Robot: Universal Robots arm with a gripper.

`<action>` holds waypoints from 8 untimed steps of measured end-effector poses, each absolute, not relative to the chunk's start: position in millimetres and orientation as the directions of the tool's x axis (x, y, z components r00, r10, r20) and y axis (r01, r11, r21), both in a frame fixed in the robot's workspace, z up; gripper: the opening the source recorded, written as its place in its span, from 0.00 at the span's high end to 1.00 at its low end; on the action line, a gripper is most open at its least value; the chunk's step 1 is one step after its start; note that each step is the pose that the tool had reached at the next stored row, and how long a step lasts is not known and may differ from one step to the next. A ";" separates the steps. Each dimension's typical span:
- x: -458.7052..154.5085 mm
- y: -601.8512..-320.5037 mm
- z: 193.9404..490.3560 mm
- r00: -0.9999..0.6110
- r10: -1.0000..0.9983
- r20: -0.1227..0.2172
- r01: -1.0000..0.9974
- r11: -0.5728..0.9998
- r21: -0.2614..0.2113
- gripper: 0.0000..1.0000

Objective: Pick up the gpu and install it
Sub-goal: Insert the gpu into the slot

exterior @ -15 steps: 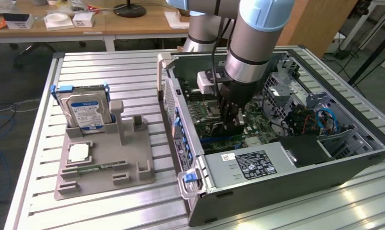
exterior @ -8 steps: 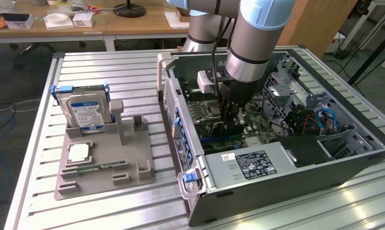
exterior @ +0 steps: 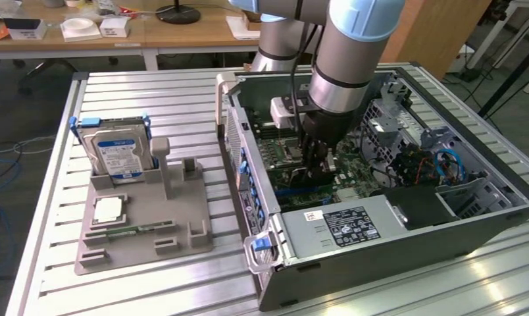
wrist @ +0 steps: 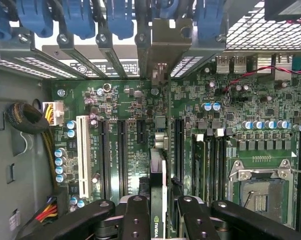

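Observation:
Inside the open computer case (exterior: 475, 217), my gripper (exterior: 317, 172) reaches down over the green motherboard (wrist: 120, 100). In the wrist view the gpu (wrist: 158, 200) shows edge-on between my black fingers (wrist: 136, 215), and the gripper (wrist: 160, 222) is shut on it. The card stands on its edge in line with the long expansion slots. Its silver end bracket (wrist: 165, 45) meets the case's rear slot openings, among the blue latches. Whether the card's edge sits in a slot is hidden.
A grey parts holder (exterior: 141, 224) lies on the slatted table at the exterior view's left, with a silver hard drive (exterior: 120, 151), a small chip (exterior: 108, 209) and a narrow memory stick (exterior: 133, 230). The power supply (exterior: 343, 227) fills the case's near corner.

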State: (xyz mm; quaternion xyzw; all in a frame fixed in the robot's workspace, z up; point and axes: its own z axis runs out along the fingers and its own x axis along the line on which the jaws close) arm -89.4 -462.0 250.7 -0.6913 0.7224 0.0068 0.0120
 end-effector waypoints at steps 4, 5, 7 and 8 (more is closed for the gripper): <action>-89.7 -462.0 250.2 -0.041 -0.999 -0.026 -0.999 0.042 -0.007 0.74; -89.7 -462.0 249.9 -0.041 -0.999 -0.025 -0.999 0.041 -0.007 0.74; -89.7 -462.0 249.4 -0.039 -0.999 -0.025 -0.999 0.040 -0.007 0.74; -89.7 -462.0 249.3 -0.039 -0.999 -0.025 -0.999 0.039 -0.007 0.74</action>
